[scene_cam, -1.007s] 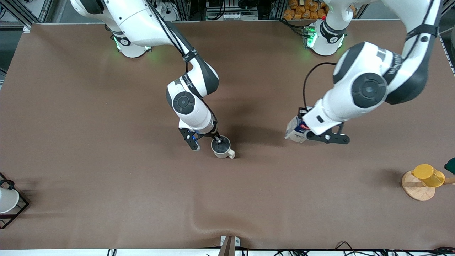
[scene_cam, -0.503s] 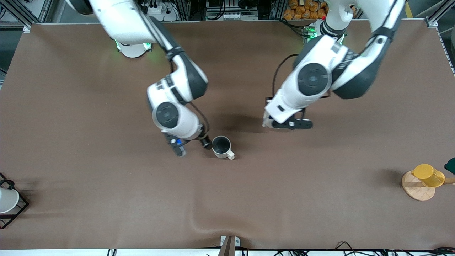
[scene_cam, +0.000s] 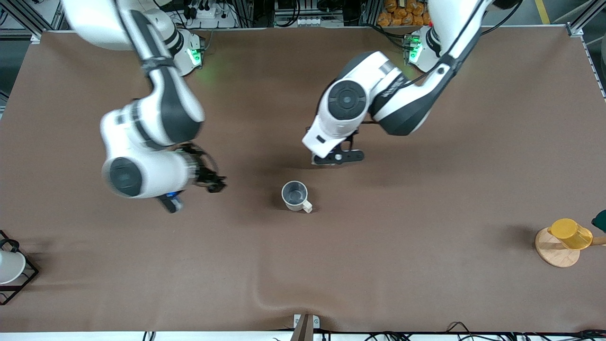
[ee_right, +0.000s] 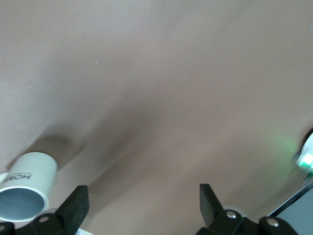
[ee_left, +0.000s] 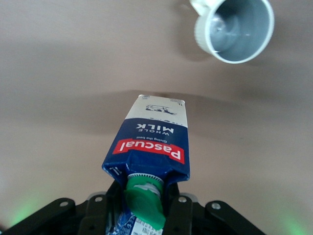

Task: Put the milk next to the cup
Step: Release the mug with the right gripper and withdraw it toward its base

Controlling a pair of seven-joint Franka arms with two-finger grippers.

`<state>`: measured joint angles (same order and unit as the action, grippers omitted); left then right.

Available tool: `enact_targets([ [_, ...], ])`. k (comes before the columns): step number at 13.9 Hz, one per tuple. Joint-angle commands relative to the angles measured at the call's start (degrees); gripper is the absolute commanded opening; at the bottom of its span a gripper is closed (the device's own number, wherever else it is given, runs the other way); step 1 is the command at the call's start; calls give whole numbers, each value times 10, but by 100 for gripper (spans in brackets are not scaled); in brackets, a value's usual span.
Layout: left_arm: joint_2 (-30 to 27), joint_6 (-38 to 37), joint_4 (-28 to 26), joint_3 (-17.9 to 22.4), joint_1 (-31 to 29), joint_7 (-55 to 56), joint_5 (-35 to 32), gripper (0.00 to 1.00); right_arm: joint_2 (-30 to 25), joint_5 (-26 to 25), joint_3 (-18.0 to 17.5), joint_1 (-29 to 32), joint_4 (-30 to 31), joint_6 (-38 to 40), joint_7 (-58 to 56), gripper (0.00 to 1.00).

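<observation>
The milk carton is held in the left gripper, whose jaws are closed on its top part near the green cap. It hangs in the air over the brown table, at a spot a little farther from the front camera than the cream mug. In the front view the arm hides the carton almost fully. A second ago this gripper was much more toward the left arm's end of the table, so the carton has travelled most of the way to the mug.

The mug stands upright and free on the table. The right gripper, which was at its rim a second ago, has let go and moved away toward the right arm's end; its jaws are now wide and empty.

I judge that only the lowering of the carton beside the mug and the release are left.

The yellow cup on a wooden stand plays no part.
</observation>
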<state>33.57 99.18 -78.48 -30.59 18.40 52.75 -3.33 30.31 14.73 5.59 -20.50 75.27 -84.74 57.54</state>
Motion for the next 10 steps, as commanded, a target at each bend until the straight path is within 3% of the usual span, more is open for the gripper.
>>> enact_targets([
  [1,40,-2,61,63,72,14,2,36,-39,-55,-6,38,10,15,-163,100],
  [4,47,24,63,159,160,-15,3,36,-53,-100,-8,88,10,6,-213,100],
  [5,52,30,63,163,166,-16,3,36,-58,-121,-8,98,10,-4,-270,100],
  [10,64,53,67,158,168,-49,7,38,-63,-120,-8,194,18,-25,-514,100],
])
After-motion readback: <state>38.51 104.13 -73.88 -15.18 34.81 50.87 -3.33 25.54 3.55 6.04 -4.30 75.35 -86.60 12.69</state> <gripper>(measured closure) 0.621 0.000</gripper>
